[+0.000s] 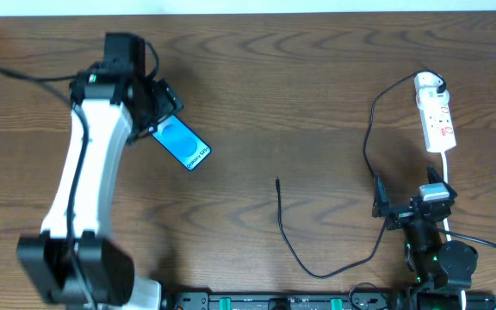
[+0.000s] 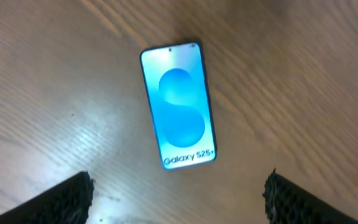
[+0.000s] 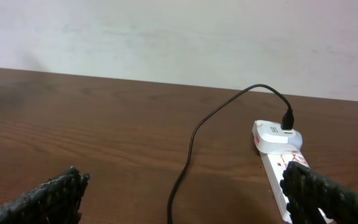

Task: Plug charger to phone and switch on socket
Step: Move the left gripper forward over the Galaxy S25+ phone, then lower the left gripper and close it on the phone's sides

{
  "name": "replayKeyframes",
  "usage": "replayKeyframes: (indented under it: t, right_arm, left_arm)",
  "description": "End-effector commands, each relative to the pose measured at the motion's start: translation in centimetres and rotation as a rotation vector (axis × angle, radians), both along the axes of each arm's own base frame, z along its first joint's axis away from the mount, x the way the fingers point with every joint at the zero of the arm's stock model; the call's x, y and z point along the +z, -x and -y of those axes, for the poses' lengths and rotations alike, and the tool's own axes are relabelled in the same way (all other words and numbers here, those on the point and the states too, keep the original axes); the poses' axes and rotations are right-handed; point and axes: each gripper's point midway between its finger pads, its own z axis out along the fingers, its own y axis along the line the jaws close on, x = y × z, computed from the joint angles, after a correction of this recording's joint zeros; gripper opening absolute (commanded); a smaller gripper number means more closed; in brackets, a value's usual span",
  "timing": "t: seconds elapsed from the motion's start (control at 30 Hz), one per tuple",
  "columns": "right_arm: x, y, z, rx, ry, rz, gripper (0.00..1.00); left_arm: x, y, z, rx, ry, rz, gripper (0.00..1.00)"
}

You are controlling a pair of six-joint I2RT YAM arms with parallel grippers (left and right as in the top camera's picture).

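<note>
Shows phone (image 1: 182,144) flat at far left beneath wide-open, empty left gripper (image 2: 179,190), charger (image 1: 280,208) tip loose mid-table, right gripper (image 3: 188,198) spread empty near the socket (image 1: 437,120) at far right; risks skewing phone if closed off-centre.

Left arm's stretched out toward the far-left corner of the bench (image 1: 317,86), its pincer (image 1: 156,118) hovering right over one end of the phone (image 1: 183,145), which lies at a slant, blue screen up. The charger (image 1: 284,232) trails loose from mid-bench, loops by the near edge and climbs to the socket (image 1: 436,112) at the right edge. The right pincer (image 1: 410,202) sits just below it, by the near-right corner.
</note>
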Motion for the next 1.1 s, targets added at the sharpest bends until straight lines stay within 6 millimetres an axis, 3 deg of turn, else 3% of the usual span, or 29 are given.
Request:
replayKeyframes:
  t: [0.0, 0.13, 0.6, 0.63, 0.67, 0.7, 0.73, 0.77, 0.8, 1.07]
  right_arm:
    - [-0.1, 0.0, 0.1, -0.007, 0.01, 0.001, 0.99]
    - [-0.1, 0.0, 0.1, -0.007, 0.01, 0.001, 0.99]
    - [-0.1, 0.0, 0.1, -0.007, 0.01, 0.001, 0.99]
    - [-0.1, 0.0, 0.1, -0.007, 0.01, 0.001, 0.99]
    - [-0.1, 0.0, 0.1, -0.007, 0.01, 0.001, 0.99]
    - [-0.1, 0.0, 0.1, -0.007, 0.01, 0.001, 0.99]
    - [-0.1, 0.0, 0.1, -0.007, 0.01, 0.001, 0.99]
    - [-0.1, 0.0, 0.1, -0.007, 0.01, 0.001, 0.99]
    - [-0.1, 0.0, 0.1, -0.007, 0.01, 0.001, 0.99]
    - [-0.1, 0.0, 0.1, -0.007, 0.01, 0.001, 0.99]
  left_arm:
    - [-0.2, -1.7, -0.4, 0.114, 0.017, -0.007, 0.87]
    - [-1.6, -2.1, -0.7, 0.195, 0.015, -0.037, 0.87]
    - [-7.5, -2.2, -0.7, 0.195, -0.004, -0.195, 0.86]
    - [-7.8, -2.2, -0.7, 0.195, -0.004, -0.2, 0.57]
    - [-8.0, -2.2, -0.7, 0.195, -0.002, -0.205, 0.43]
    - [-8.2, -2.3, -0.6, 0.196, -0.001, -0.206, 0.43]
    - [-8.2, -2.4, -0.6, 0.197, 0.001, -0.206, 0.57]
    - [-8.3, -2.4, -0.6, 0.197, 0.001, -0.203, 0.88]
    - [-8.3, -2.5, -0.5, 0.195, 0.003, -0.2, 0.98]
    - [-8.5, -3.3, 0.1, 0.186, 0.033, -0.179, 0.98]
